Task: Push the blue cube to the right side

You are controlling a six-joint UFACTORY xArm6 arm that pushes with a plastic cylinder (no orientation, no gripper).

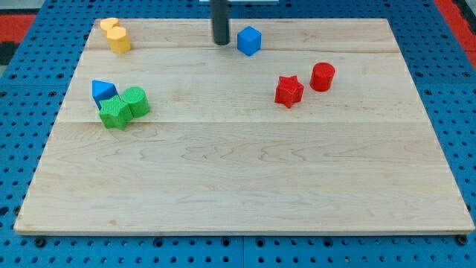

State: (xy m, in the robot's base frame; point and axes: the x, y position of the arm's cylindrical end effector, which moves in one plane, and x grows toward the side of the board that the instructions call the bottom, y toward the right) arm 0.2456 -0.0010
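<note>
My tip (221,42), a bare rod with no fingers to part or clamp, sits just left of the blue cube (249,40) near the board's top edge (297,21), where an off-centre shove could spin it off.

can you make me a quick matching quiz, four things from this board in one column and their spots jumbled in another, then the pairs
Things:
1. blue cube
2. yellow blocks
3. red star
4. my tip

Places:
A. the view's top left corner
B. just left of the blue cube
C. beside the red cylinder
D. top middle, right of the rod

Pairs: 1-D, 2-A, 3-C, 4-B
</note>
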